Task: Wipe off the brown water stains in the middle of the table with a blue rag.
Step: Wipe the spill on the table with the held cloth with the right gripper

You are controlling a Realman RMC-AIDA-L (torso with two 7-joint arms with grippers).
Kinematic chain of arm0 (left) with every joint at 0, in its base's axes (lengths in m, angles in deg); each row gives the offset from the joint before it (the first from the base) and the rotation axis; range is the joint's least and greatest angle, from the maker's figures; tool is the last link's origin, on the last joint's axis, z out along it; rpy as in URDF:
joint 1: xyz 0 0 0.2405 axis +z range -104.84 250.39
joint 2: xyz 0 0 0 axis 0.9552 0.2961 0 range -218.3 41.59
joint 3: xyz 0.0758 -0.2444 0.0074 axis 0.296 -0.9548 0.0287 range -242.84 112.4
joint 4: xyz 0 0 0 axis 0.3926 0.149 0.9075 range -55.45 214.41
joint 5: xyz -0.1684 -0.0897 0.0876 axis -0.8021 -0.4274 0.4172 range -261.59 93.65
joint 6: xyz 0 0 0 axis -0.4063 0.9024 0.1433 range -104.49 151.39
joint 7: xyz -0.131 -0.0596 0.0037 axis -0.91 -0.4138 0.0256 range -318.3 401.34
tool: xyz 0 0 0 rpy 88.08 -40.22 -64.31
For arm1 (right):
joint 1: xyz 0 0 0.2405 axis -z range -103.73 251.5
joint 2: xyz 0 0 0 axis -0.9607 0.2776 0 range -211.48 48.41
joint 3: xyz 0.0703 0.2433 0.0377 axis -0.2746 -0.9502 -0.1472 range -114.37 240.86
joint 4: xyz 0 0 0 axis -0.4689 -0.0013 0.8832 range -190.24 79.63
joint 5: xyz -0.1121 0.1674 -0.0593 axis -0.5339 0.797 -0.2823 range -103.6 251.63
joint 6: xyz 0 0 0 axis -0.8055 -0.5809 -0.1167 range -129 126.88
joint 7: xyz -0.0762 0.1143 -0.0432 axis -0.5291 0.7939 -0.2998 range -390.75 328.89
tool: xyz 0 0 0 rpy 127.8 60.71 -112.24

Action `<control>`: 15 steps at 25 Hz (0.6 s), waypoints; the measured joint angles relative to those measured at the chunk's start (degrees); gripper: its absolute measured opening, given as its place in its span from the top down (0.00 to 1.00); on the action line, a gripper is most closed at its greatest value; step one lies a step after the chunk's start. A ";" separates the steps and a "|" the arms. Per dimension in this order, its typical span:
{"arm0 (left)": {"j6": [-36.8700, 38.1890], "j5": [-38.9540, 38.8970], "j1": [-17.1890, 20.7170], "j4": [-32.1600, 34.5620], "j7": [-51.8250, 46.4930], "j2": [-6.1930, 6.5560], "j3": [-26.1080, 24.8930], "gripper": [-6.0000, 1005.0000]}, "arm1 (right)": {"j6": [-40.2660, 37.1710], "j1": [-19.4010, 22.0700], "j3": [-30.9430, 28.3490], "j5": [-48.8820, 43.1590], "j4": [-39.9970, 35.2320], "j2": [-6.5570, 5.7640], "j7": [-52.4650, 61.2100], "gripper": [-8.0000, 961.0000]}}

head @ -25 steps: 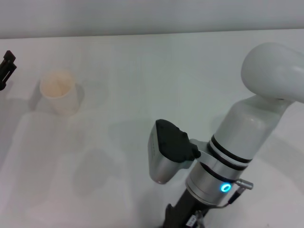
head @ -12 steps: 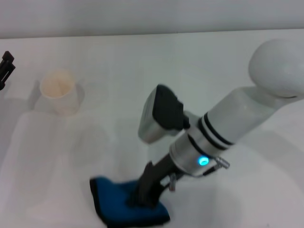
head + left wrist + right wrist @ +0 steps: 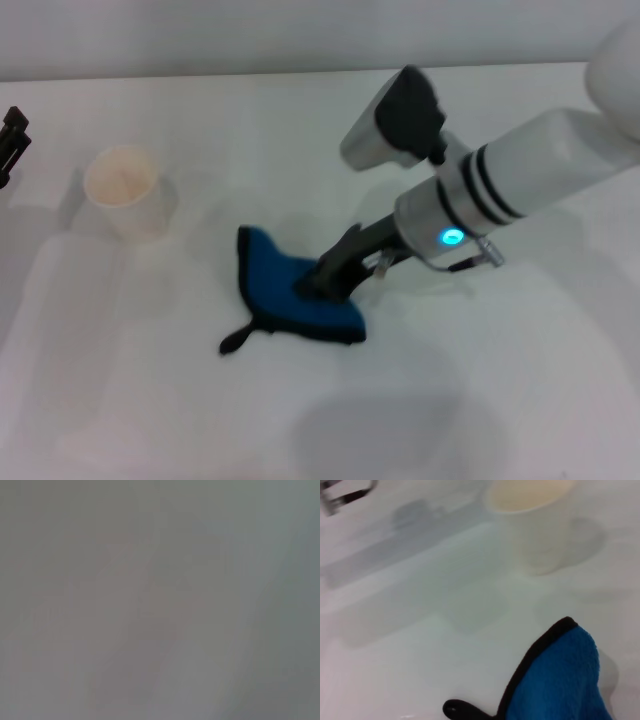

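1. Writing or labels: none readable on the paper cup (image 3: 124,190), the blue rag (image 3: 295,292) or the arms.
2. Right gripper (image 3: 322,281) holds the rag just above the white surface (image 3: 520,380); fingers look closed on the cloth.
3. Rag is mid-surface, right of the cup; half a second ago it sat nearer the robot.
4. Left gripper (image 3: 12,140) is parked at the far left; its fingers' state is unclear.

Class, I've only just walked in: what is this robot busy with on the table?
The right gripper carries a blue rag low over the white table, near mid-table. A cream paper cup stands upright to the rag's left, apart from it. The left gripper sits idle at the table's far left edge.
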 joint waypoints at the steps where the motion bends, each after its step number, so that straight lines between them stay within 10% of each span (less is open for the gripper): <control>1: 0.00 0.00 0.00 0.02 0.00 0.00 0.00 0.14 | 0.01 -0.12 -2.09 -1.77 0.36 0.00 -0.01 0.91; 15: -0.41 -0.07 0.69 0.17 0.00 0.00 -0.09 0.14 | -0.25 -0.38 -21.23 -23.04 1.28 -0.99 0.79 0.91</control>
